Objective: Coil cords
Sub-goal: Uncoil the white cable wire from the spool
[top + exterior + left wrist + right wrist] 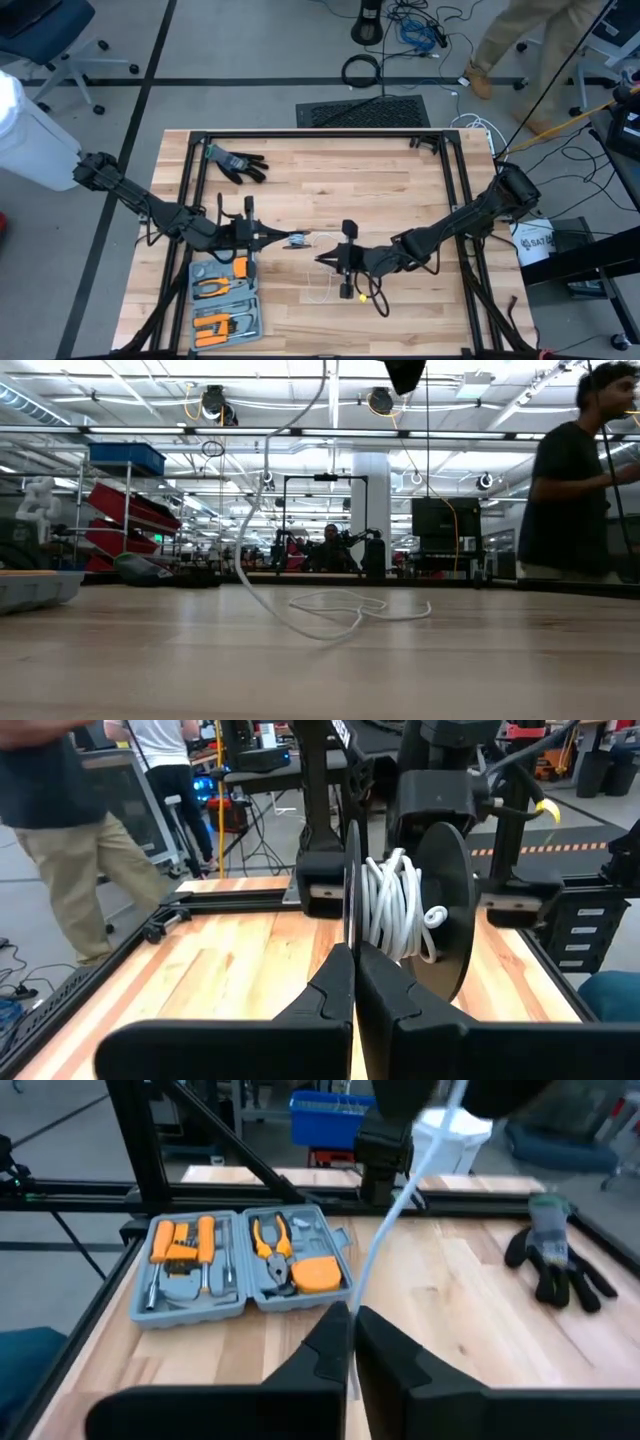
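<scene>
Above mid-table, the left gripper (353,982) clamps a black spool (400,905); the right gripper (352,1342) seemingly pinches the white cord (385,1230) — tugging risks unspooling windings.

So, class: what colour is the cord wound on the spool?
White; the cord shows best in the left wrist view.

Left claw (283,239) and right claw (320,259) tip to tip at mid counter (330,180), spool (298,240) of cord (393,907) between them, just off the left claw's tip. Loose cord (322,288) looped on the counter just in front of the right claw; open tool case (225,300) at the front left under the left arm. Glove (236,162) flat near the back left corner, well apart from both claws.
</scene>
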